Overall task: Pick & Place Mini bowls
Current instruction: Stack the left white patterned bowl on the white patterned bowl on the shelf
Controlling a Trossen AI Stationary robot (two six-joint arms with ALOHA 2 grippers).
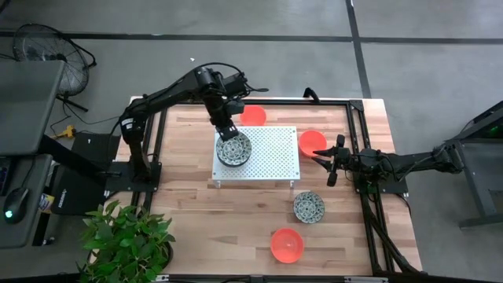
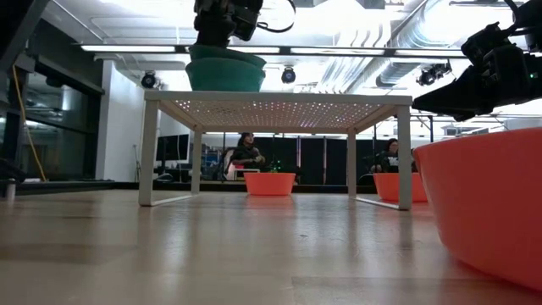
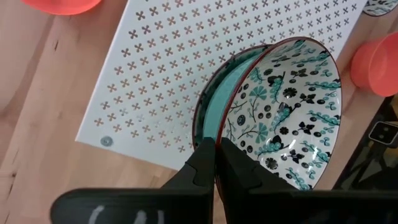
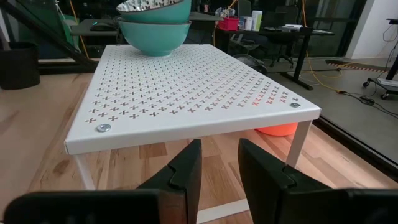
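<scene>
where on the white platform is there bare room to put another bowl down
The platform is bare across its right half, toward the right gripper. Its left side is crowded: two patterned bowls sit stacked there, with the left gripper pinching the top one's rim.

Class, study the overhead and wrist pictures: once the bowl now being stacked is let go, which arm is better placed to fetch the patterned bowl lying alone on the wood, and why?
Probably the right. The right gripper is open, empty and on the lone patterned bowl's side; the left gripper is across the platform, pinching the stacked bowl.
</scene>
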